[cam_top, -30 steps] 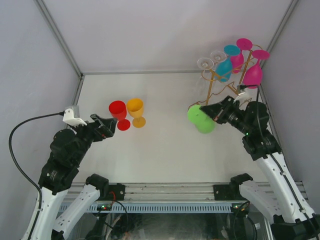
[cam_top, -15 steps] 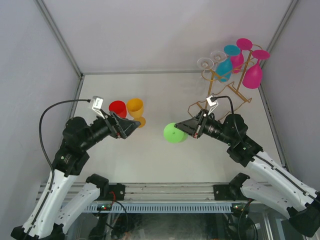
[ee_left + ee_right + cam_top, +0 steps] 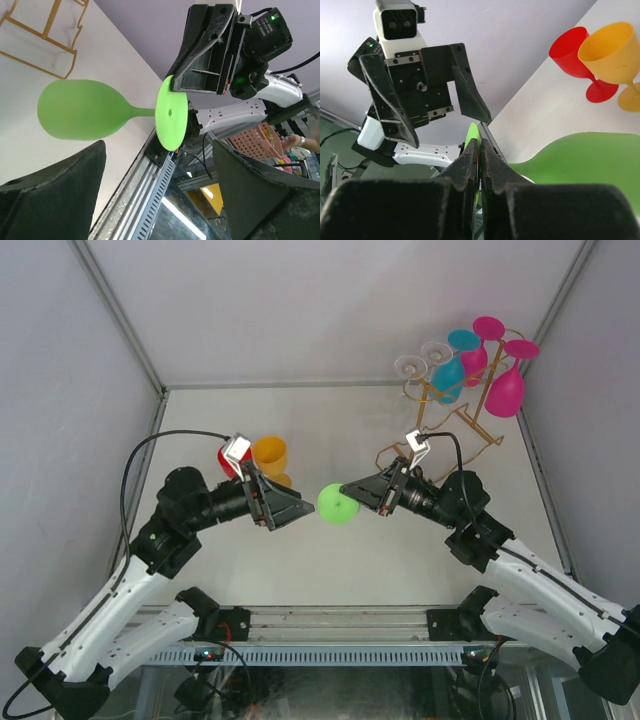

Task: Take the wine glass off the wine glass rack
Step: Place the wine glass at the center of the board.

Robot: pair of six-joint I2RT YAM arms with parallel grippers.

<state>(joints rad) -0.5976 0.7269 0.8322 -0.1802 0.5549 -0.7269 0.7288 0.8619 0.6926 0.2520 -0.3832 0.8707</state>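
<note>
Right fingers (image 3: 465, 165) pinch green glass (image 3: 338, 505) facing spread left fingers (image 3: 55, 190), rack (image 3: 455, 412) well apart

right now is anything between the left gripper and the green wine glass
Nothing visible. The open left gripper faces the green wine glass, held by its foot in the right gripper, only air between.

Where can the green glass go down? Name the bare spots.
Bare: the table between the yellow glass and the gold rack; also the back-left corner. Crowded: the right back, around the rack.
</note>
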